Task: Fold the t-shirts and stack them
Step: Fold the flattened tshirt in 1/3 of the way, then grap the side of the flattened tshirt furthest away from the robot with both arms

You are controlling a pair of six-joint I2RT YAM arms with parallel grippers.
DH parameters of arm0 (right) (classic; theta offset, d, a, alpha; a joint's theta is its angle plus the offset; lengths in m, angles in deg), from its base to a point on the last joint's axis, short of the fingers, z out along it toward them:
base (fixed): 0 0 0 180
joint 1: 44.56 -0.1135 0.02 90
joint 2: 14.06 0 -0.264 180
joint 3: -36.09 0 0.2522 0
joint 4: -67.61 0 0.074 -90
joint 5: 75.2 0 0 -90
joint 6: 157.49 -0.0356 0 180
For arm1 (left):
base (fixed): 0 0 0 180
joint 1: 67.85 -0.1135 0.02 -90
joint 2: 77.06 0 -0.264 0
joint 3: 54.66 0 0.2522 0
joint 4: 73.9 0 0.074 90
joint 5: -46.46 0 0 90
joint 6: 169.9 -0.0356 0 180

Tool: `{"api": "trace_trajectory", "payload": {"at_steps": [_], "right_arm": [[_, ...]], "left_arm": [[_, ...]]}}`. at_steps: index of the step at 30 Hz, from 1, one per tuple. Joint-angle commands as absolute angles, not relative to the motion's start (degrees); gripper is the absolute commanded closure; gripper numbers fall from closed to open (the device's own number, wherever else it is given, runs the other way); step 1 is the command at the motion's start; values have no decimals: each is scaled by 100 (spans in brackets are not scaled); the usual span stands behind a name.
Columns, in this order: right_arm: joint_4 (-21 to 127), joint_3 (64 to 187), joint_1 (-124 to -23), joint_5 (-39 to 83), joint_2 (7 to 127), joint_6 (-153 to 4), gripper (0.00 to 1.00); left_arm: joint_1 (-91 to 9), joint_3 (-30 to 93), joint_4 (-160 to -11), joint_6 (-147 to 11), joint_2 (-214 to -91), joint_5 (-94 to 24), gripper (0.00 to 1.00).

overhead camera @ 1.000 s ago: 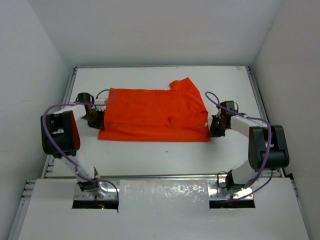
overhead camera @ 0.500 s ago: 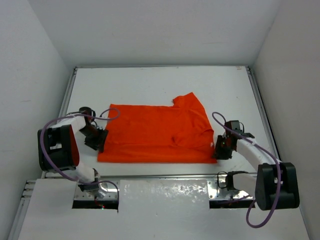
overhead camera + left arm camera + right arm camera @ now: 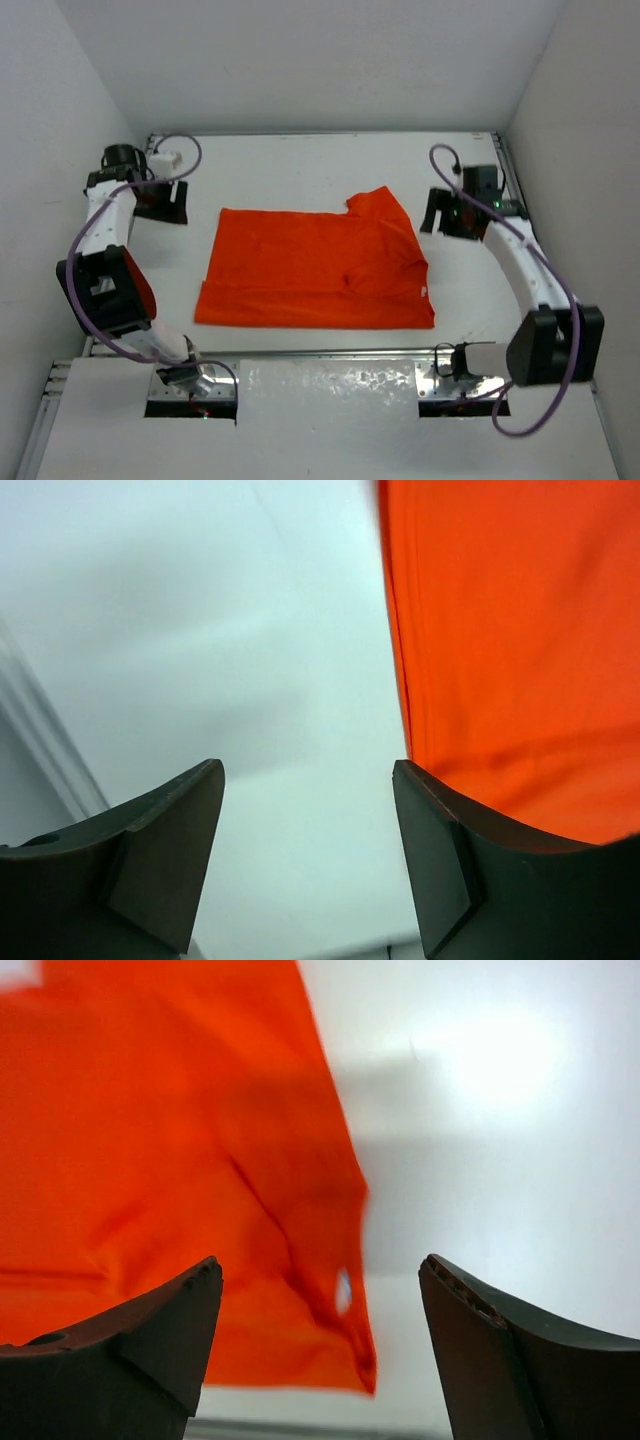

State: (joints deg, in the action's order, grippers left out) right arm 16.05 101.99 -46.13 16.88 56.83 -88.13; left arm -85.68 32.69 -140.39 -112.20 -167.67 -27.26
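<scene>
The orange-red t-shirt point(image 3: 315, 270) lies folded flat in the middle of the white table, one sleeve poking out at its far right corner. My left gripper point(image 3: 160, 203) hovers open off the shirt's far left corner, apart from the cloth; in the left wrist view the t-shirt point(image 3: 510, 650) fills the right side and only table shows between the fingers point(image 3: 165, 850). My right gripper point(image 3: 444, 216) hangs open just right of the sleeve. Below the right gripper point(image 3: 320, 1335), the t-shirt point(image 3: 170, 1160) spreads to the left, nothing gripped.
A raised metal rim point(image 3: 320, 133) borders the table on the far side and along both sides. White walls stand close around it. The arm bases and a white cover plate point(image 3: 330, 385) sit at the near edge.
Both grippers have let go of the shirt's near corners, opened, and swung back toward the far side. The shirt was pulled toward the near edge and now lies still.
</scene>
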Motion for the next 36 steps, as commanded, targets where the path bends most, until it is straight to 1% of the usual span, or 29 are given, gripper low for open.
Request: {"api": "trace_trajectory", "payload": {"at_steps": [1, 2, 3, 4, 5, 6, 7, 8, 9, 10, 11, 13, 14, 15, 17, 21, 22, 25, 28, 29, 33, 35, 36], "right_arm": [[2063, 11433, -4606, 2191, 6931, -8340, 23], [2054, 12098, -4614, 2235, 7291, -8314, 26], [2019, 12461, -4614, 2157, 8043, -8426, 27], [2019, 12778, -4614, 2165, 8425, -8427, 27], [1967, 13486, -4623, 2217, 8794, -8532, 29], [1931, 13867, -4641, 2340, 9189, -8603, 30], [1922, 14193, -4650, 2376, 9968, -8664, 32], [1844, 14892, -4667, 2385, 10358, -8778, 33], [1774, 15291, -4728, 2385, 10754, -8814, 35], [1721, 15617, -4772, 2367, 11132, -8832, 35], [1624, 16299, -4816, 2341, 11849, -8832, 35], [1562, 16892, -4922, 2254, 12477, -8832, 35], [1518, 17364, -4948, 2262, 12994, -8884, 35], [1518, 17534, -4992, 2305, 13182, -8928, 35], [1544, 17650, -5027, 2402, 13463, -9051, 36], [1808, 17133, -5220, 2315, 13255, -8929, 38], [1773, 17071, -5238, 2245, 13219, -8841, 41], [1571, 16983, -5274, 2218, 13105, -8674, 48], [1675, 16580, -5265, 2086, 12850, -8560, 50], [1711, 16508, -5274, 2051, 12797, -8542, 53], [1606, 16525, -5274, 2112, 12797, -8542, 56], [1571, 16499, -5265, 2130, 12788, -8524, 60], [1571, 16447, -5265, 2130, 12753, -8498, 59]], "left_arm": [[-8605, 3899, -13567, -10383, -17136, -1999, 33], [-8596, 3969, -13261, -10190, -17268, -1920, 34], [-8604, 4057, -12962, -9857, -17582, -1884, 34], [-8605, 4067, -12785, -9715, -17725, -1884, 34], [-8605, 4067, -12618, -9617, -17865, -1875, 35], [-8596, 4041, -12425, -9460, -18093, -1858, 35], [-8578, 4014, -12231, -9389, -18191, -1831, 35], [-8569, 3997, -11820, -9318, -18374, -1779, 35], [-8517, 3979, -11634, -9196, -18481, -1761, 35], [-8473, 3979, -11336, -9142, -18578, -1752, 35], [-8420, 4031, -11220, -9107, -18787, -1778, 35], [-8236, 4102, -10974, -9045, -19008, -1857, 34], [-8183, 4145, -10912, -9036, -19114, -1857, 34], [-8070, 4207, -10850, -9010, -19315, -1849, 34], [-7998, 4312, -10744, -8966, -19570, -1892, 33], [-7910, 4453, -10866, -8913, -19826, -1770, 33], [-7893, 4445, -10928, -8931, -19853, -1683, 33], [-7831, 4366, -11122, -9062, -19766, -1647, 34], [-7814, 4085, -11104, -9098, -19616, -1629, 36], [-7814, 4050, -11113, -9107, -19590, -1629, 36], [-7805, 4040, -11297, -9168, -19598, -1515, 39], [-7778, 4040, -11315, -9229, -19572, -1488, 41], [-7787, 4040, -11315, -9238, -19537, -1445, 41]]}}
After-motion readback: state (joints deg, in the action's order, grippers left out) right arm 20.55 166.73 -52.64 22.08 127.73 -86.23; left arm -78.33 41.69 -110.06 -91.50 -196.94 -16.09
